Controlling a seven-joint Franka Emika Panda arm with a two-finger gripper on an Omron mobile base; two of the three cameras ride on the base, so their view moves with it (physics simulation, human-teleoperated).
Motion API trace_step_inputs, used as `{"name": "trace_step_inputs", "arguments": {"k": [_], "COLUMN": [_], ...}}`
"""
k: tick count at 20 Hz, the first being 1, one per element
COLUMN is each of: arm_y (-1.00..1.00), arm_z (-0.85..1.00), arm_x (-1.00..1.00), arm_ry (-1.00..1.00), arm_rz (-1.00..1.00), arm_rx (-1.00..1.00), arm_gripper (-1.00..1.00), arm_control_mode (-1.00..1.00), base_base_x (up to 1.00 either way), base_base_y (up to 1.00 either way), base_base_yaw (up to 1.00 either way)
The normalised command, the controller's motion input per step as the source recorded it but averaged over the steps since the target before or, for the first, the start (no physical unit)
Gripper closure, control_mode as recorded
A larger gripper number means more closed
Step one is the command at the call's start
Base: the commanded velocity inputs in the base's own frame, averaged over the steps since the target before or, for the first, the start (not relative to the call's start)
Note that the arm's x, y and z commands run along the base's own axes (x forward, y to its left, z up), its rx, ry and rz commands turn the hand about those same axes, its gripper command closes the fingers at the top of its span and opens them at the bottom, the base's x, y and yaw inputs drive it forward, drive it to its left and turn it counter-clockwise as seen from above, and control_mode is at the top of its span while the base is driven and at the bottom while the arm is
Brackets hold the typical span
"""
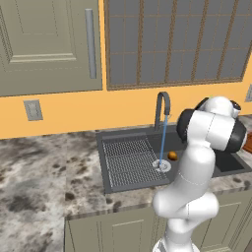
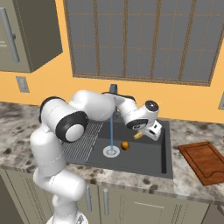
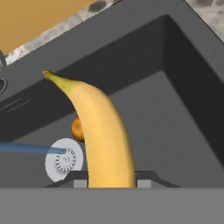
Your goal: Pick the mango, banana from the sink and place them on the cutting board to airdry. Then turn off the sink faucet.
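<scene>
The banana (image 3: 103, 131) is clamped in the gripper (image 3: 109, 183) above the sink (image 2: 144, 162). Next, I judge, comes carrying it to the cutting board (image 2: 205, 162); the mango (image 2: 125, 145) waits by the drain.

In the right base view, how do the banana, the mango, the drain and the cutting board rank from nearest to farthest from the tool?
1. Banana: held in the tool, above the sink.
2. Mango: on the sink floor, just below.
3. Drain: beside the mango, under the water stream.
4. Cutting board: on the counter, far right.
</scene>
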Motion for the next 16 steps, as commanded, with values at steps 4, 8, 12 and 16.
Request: {"name": "trace_step_inputs", "arguments": {"k": [4,8,12,16], "arm_y": [-0.29,-0.37,-0.16,0.09], "arm_z": [0.82,0.66,0.32,0.21], "arm_x": [-0.28,-0.56,-0.77,-0.72], "arm_ry": [0.0,0.0,-0.06,-0.22], "arm_rz": [0.05,0.01,0.0,0.0], "arm_rx": [0.04,0.04,0.01,-0.06], "arm_gripper": [1.0,1.0,1.0,1.0], "arm_control_mode": [-1.0,-1.0,-1.0,-1.0], "base_base_x": [0.0,0.0,0.0,0.0], "base_base_y": [0.0,0.0,0.0,0.0], "base_base_yaw": [0.0,0.0,0.0,0.0]}}
